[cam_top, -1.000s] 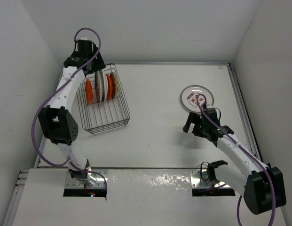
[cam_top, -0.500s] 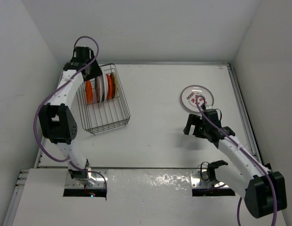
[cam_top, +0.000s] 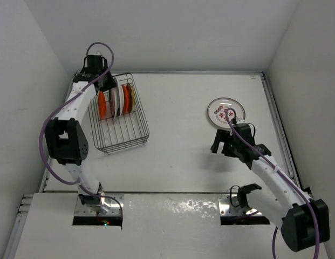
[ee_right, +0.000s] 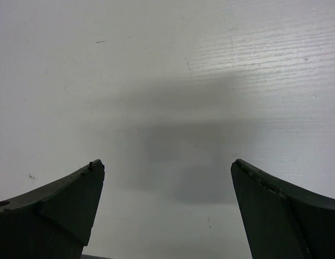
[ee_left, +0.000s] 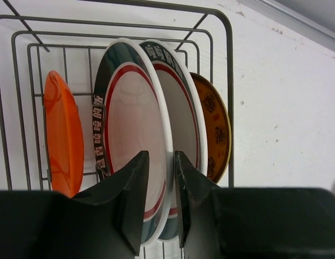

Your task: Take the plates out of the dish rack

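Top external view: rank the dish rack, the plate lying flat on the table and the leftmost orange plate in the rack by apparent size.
1. dish rack, clearly largest.
2. flat plate.
3. orange plate, standing edge-on, so it shows as a sliver; true size unsure.

5 plates [ee_left: 132, 124] upright in dark wire rack [cam_top: 122, 141]; 6th plate [cam_top: 225, 112] flat, apart.

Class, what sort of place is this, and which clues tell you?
Probably a robot lab test cell, not a kitchen: a white table boxed in by plain walls, two robot arms mounted at its near edge, and a dish rack of plates.
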You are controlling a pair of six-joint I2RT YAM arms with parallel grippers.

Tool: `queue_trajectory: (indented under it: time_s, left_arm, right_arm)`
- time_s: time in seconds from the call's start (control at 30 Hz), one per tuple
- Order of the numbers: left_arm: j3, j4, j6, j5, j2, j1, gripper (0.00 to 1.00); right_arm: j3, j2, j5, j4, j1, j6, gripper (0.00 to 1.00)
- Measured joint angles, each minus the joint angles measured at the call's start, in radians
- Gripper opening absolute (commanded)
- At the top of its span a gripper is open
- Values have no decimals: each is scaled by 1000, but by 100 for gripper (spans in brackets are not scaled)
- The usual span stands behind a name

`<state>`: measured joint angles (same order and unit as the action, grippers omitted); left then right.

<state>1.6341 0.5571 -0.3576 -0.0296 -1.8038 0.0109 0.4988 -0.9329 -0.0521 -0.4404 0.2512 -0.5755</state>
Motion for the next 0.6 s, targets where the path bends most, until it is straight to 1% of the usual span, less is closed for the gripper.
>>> queue_trajectory:
  time_s: [0.07, 0.13, 0.17, 0.4, 0.6]
  left_arm:
    - [0, -3, 0, 3, 0, 0, 21]
    - [0, -6, -8, 10, -1, 0, 2]
    - [0, -9, -8, 14, -1, 0, 0]
    - [12, 14, -6, 7, -1, 0, 0]
    - [79, 77, 32, -23, 24, 0, 0]
  right_arm:
    - [7, 9, -1, -11, 0, 0, 97]
    - [17, 18, -2, -20, 0, 0, 97]
    - [23, 22, -4, -24, 0, 0, 97]
    - [56, 45, -12, -47, 0, 0, 97]
    - [89, 56, -24, -82, 0, 1, 98]
